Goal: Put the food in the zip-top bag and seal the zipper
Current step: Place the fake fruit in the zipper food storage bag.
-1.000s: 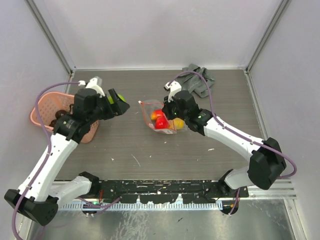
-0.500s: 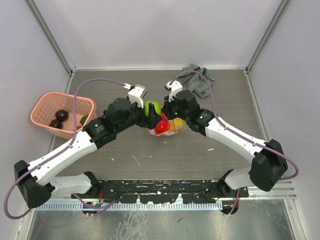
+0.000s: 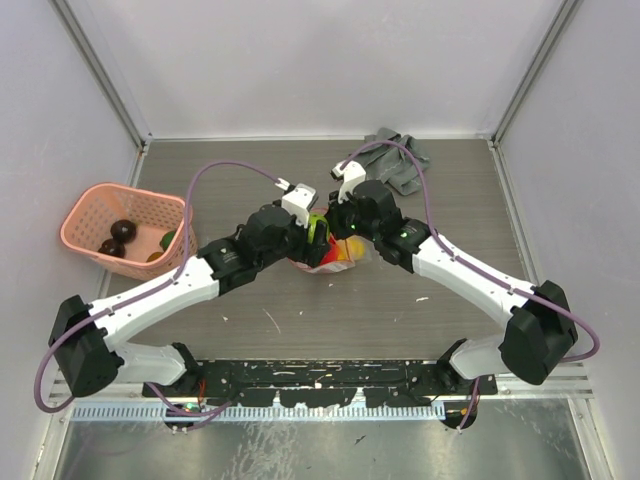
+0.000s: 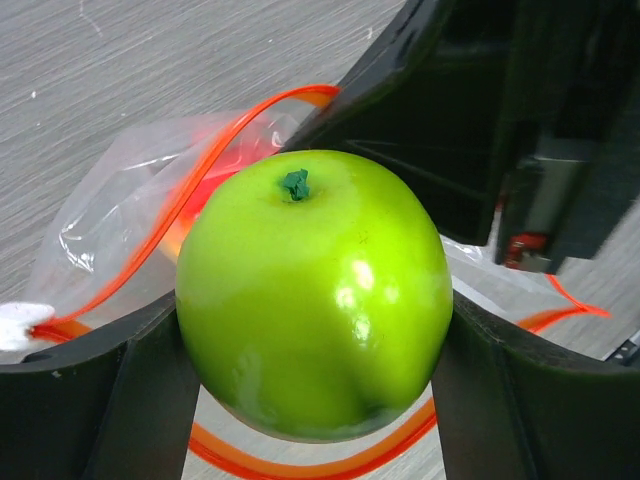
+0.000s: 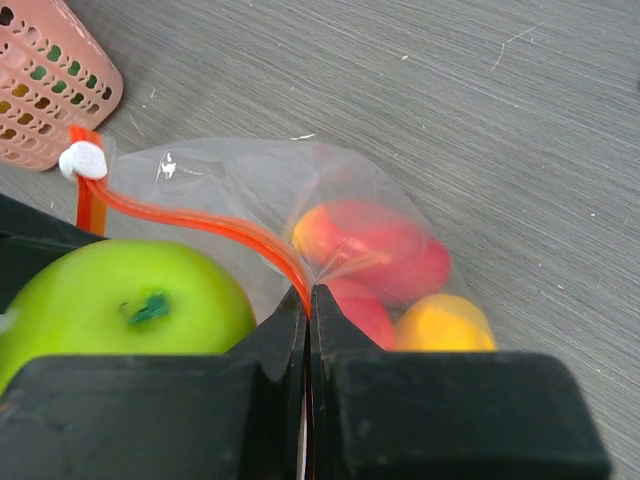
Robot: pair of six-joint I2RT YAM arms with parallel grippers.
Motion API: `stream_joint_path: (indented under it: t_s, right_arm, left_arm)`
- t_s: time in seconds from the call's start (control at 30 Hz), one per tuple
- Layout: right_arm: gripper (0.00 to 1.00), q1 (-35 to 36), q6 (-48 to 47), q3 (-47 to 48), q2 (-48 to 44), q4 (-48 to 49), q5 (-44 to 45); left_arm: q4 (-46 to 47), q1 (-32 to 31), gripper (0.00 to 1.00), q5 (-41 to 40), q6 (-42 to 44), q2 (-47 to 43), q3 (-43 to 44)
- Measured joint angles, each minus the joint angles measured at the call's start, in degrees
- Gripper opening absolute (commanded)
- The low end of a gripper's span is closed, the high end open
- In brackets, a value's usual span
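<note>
In the right wrist view we lose the zipper (image 5: 200, 225) between the pressed-together fingers of the right gripper (image 5: 308, 300), whose body hides the lower parts of the green apple (image 5: 130, 290) and the food (image 5: 380, 250) in the zip-top bag (image 5: 220, 175); the pink basket (image 5: 45, 95) is cut by the corner. In the left wrist view the apple blocks the bag's mouth and the left gripper's (image 4: 315, 340) fingers run off the bottom edge. From above, both grippers cover most of the bag; the basket's dark items (image 3: 118, 228) are perhaps fruit, too small for us to name.
</note>
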Motion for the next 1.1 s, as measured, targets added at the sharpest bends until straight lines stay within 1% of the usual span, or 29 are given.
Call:
stream_joint_path:
  t_s: [0.1,0.33,0.43,0.47,0.5,0.53,0.63,0.73,0.87,1.0,1.1]
  right_arm:
    - [0.01,0.0,0.0,0.0,-0.3,0.0,0.0]
    - [0.01,0.0,0.0,0.0,-1.2,0.0,-0.2]
    - [0.01,0.0,0.0,0.0,-1.2,0.0,-0.6]
    - [0.01,0.0,0.0,0.0,-1.2,0.0,-0.7]
    - [0.01,0.0,0.0,0.0,-1.2,0.0,-0.8]
    - [0.01,0.0,0.0,0.0,-1.2,0.0,-0.8]
    - [0.01,0.0,0.1,0.0,-1.2,0.0,-1.0]
    - [0.01,0.0,0.2,0.0,-1.2,0.0,-1.0]
    - [0.01,0.0,0.3,-0.2,-1.3,0.0,-1.1]
    - [0.01,0.0,0.4,-0.4,-1.3,0.0,-1.2]
    - [0.01,0.0,0.5,-0.4,-1.3,0.1,-1.4]
  left_arm:
    - [-0.6,0.0,0.53,-2.3,0.4,1.0,0.0]
    - [-4.7,0.0,0.68,-9.6,-0.7,4.5,1.5]
    - [-6.5,0.0,0.76,-12.2,-1.8,6.2,2.9]
    - [-6.8,0.0,0.82,-12.8,-2.2,6.6,3.2]
    - [-7.1,0.0,0.85,-13.2,-2.5,6.7,3.5]
    - [-7.3,0.0,0.86,-13.6,-2.9,6.9,3.8]
    - [-7.8,0.0,0.87,-14.1,-4.0,6.9,4.5]
    - [-7.9,0.0,0.95,-14.4,-4.5,6.9,4.8]
    - [-8.6,0.0,1.0,-14.5,-5.4,6.8,4.8]
    - [-10.0,0.0,0.99,-14.4,-6.4,5.6,4.8]
    - [-11.8,-0.1,0.99,-13.9,-7.7,3.1,4.9]
